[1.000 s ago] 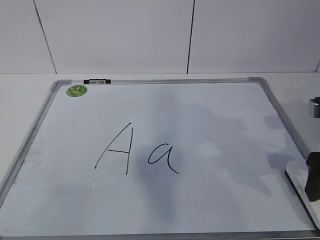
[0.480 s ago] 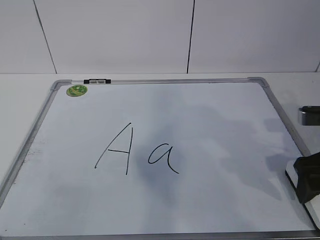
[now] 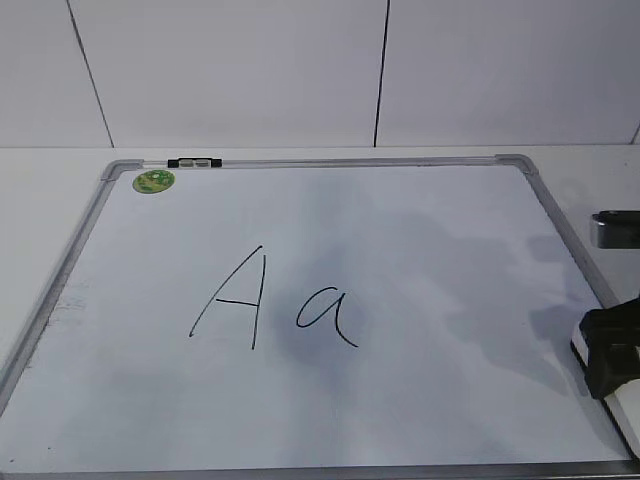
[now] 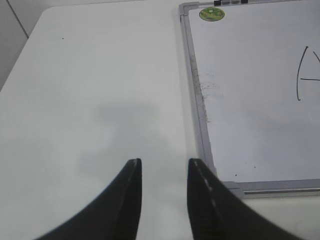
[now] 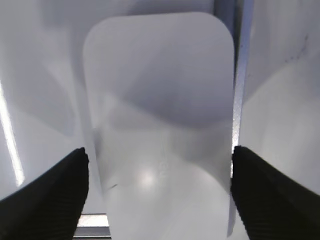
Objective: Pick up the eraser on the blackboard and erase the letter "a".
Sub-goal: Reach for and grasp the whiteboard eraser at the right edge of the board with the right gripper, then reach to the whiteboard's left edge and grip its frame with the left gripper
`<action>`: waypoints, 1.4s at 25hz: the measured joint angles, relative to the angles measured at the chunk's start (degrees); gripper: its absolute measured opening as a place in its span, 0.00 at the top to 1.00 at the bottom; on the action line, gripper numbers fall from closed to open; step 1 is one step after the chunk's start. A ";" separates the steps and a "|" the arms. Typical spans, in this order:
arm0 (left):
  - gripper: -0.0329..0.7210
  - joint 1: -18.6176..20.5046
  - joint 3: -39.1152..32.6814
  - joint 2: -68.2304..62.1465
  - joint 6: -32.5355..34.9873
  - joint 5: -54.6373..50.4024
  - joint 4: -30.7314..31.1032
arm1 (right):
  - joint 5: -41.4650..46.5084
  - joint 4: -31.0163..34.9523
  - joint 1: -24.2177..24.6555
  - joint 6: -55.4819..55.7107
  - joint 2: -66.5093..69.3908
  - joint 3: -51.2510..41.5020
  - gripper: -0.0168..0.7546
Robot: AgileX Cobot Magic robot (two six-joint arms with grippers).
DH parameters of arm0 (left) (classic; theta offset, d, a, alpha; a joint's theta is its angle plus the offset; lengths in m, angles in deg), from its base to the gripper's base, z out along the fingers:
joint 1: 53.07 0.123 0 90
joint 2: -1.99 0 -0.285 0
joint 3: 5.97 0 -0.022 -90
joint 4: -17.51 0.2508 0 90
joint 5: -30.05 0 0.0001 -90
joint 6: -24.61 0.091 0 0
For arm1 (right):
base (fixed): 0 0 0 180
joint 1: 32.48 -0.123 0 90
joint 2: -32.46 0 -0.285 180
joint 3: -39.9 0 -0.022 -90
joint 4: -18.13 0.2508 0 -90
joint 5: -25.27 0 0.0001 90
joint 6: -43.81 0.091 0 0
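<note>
The blackboard [image 3: 450,250] lies flat, with the small letter "a" [image 3: 325,315] near its middle, right of a capital "A" [image 3: 235,298]. The white eraser [image 3: 618,408] lies at the board's right edge, over the frame. My right gripper [image 3: 612,358] is low over it. In the right wrist view the eraser [image 5: 160,115] fills the space between the spread jaws of the right gripper [image 5: 159,149], with a thin gap at the left finger. My left gripper [image 4: 165,161] is open and empty above the table, just left of the board's frame [image 4: 200,110].
A green sticker [image 3: 153,181] and a black-and-silver clip [image 3: 194,162] sit at the board's far left corner. A white tiled wall stands behind the table. A silver part of the right arm [image 3: 617,228] hangs over the table, right of the board's frame.
The right gripper has come in from the right edge, moved left and sunk lower over the eraser. The board and letters have not changed.
</note>
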 joint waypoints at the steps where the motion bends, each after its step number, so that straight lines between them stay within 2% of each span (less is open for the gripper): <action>1: 0.65 0.00 0.00 0.00 0.00 0.00 0.00 | -0.09 0.00 0.00 0.10 0.28 0.00 0.10; 13: 0.65 0.00 0.00 0.00 0.00 0.00 0.00 | -0.70 -0.74 0.00 0.56 0.60 0.00 0.14; 25: 0.64 0.00 0.00 0.00 0.00 0.00 0.00 | -0.83 -0.99 0.00 0.65 0.60 0.00 0.26; 35: 0.64 0.00 0.00 0.00 0.00 0.00 0.00 | -0.95 -1.07 0.00 0.65 0.60 0.00 0.28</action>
